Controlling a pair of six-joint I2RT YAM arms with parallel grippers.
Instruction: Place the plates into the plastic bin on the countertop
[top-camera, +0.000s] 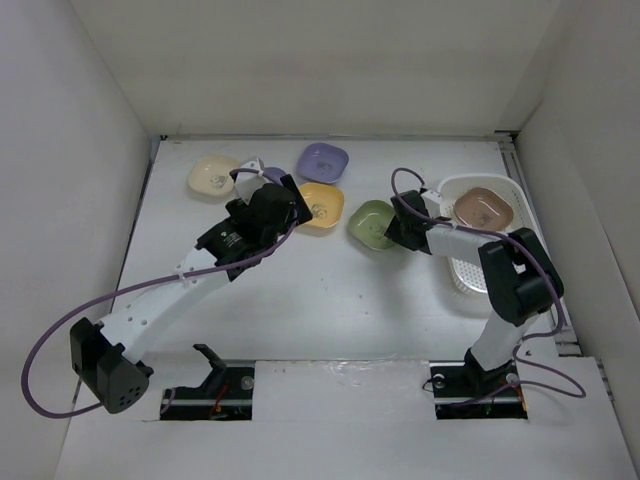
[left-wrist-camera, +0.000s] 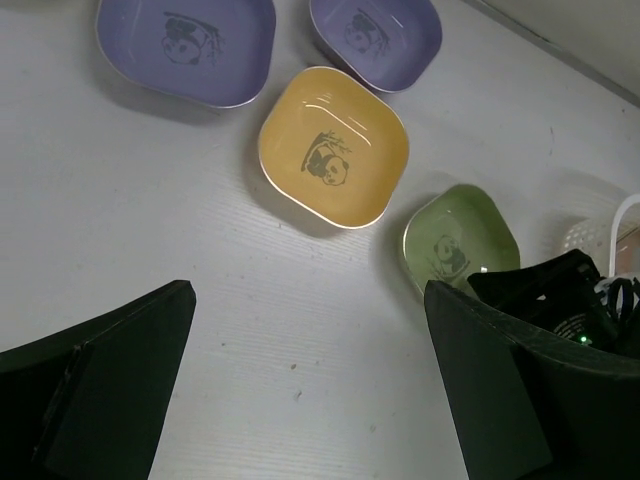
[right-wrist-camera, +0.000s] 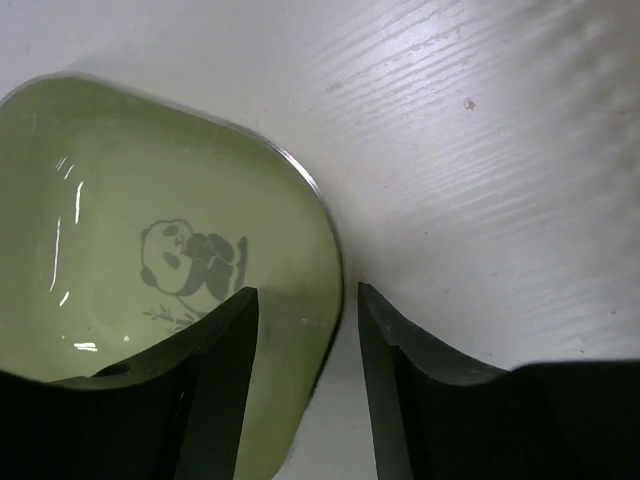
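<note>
A green plate lies on the white countertop left of the white plastic bin. My right gripper is open with its jaws astride that plate's right rim: in the right wrist view one finger is over the green plate and the other is outside it, gripper not closed on it. A brown plate lies in the bin. My left gripper is open and empty, hovering near a yellow-orange plate. In the left wrist view the gripper is above bare table.
A cream plate and a purple plate lie at the back; a second purple plate is partly hidden by my left arm. The left wrist view shows both purple plates, the yellow-orange one and the green one. White walls enclose the table.
</note>
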